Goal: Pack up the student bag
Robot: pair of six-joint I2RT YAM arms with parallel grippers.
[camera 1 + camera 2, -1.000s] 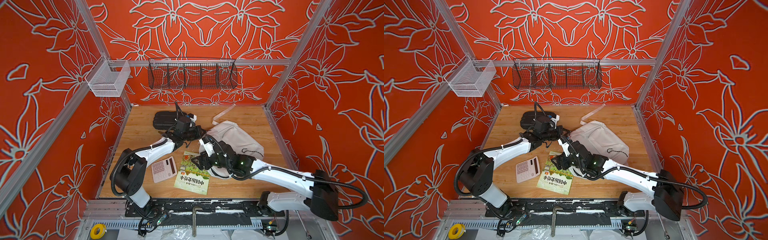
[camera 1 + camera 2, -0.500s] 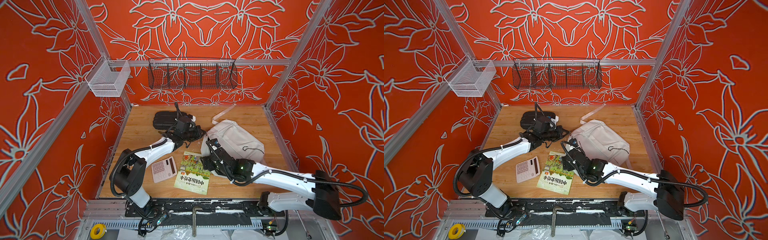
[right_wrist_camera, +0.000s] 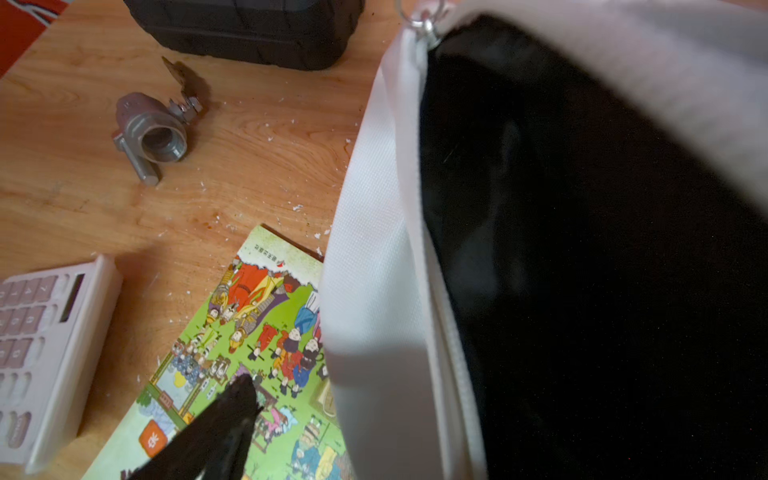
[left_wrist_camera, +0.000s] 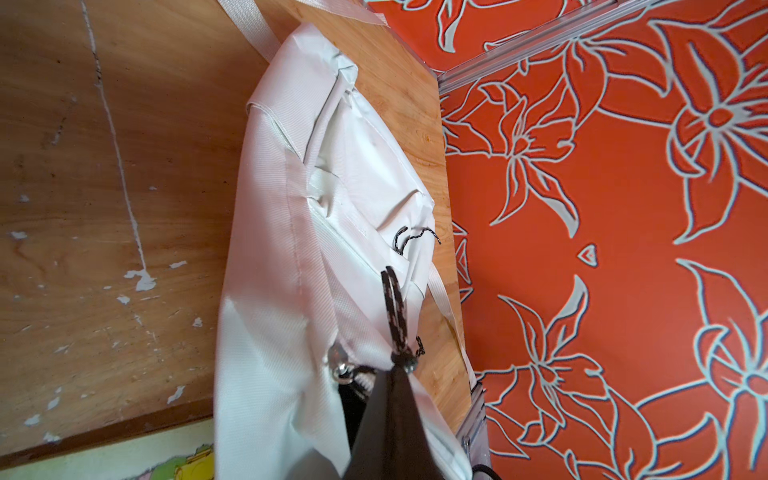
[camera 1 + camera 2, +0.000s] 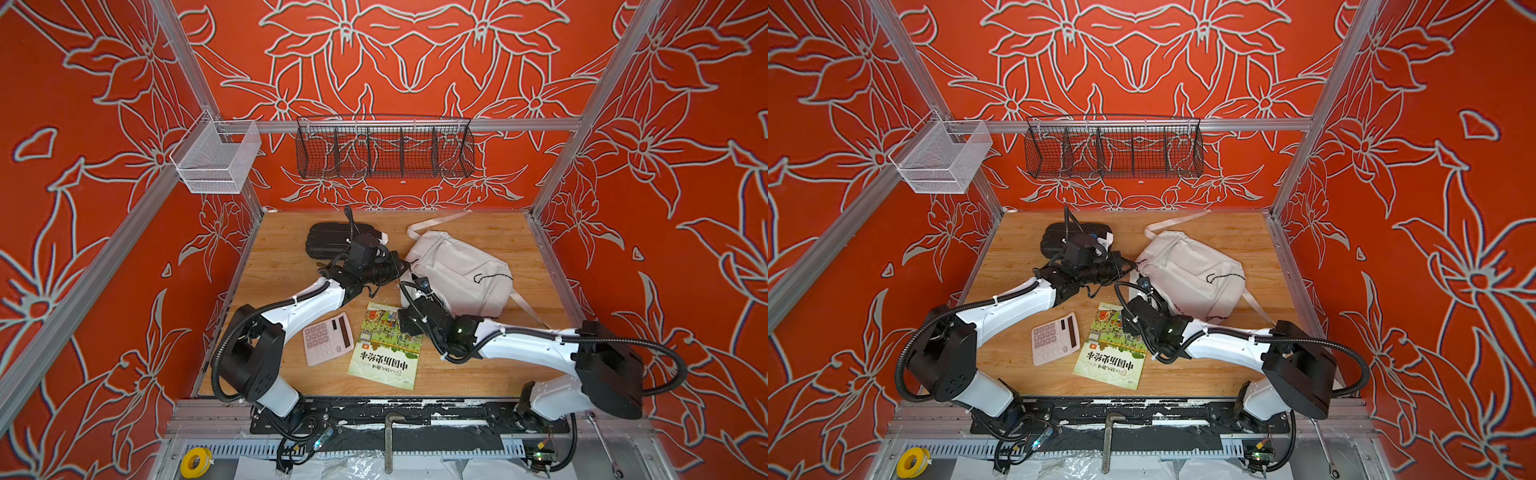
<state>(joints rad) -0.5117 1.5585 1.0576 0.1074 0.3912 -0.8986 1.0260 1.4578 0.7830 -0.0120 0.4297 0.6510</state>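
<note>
- The left pincer [image 4: 401,376] sits at the left edge of the student bag [image 5: 457,266], pinching its zipper pull [image 4: 392,307].
- The case [image 5: 328,243] lies behind-left of it.
- The right pincer [image 5: 405,318] straddles the bag's lip, with one finger [image 3: 232,415] over the book [image 5: 384,347].
- The calculator [image 5: 328,338] lies left of that pincer, beside the book.
- The valve [image 3: 151,133] lies ahead-left of it, before the case.

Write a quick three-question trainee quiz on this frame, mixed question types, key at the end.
1. True or false: the calculator lies inside the student bag.
2. The left gripper pinches: A book, B zipper pull, C calculator?
3. Fill in: the student bag's main compartment is ___ (open or zipped).
Key: 1 false, it lies on the table beside the book; 2 B; 3 open.
</note>
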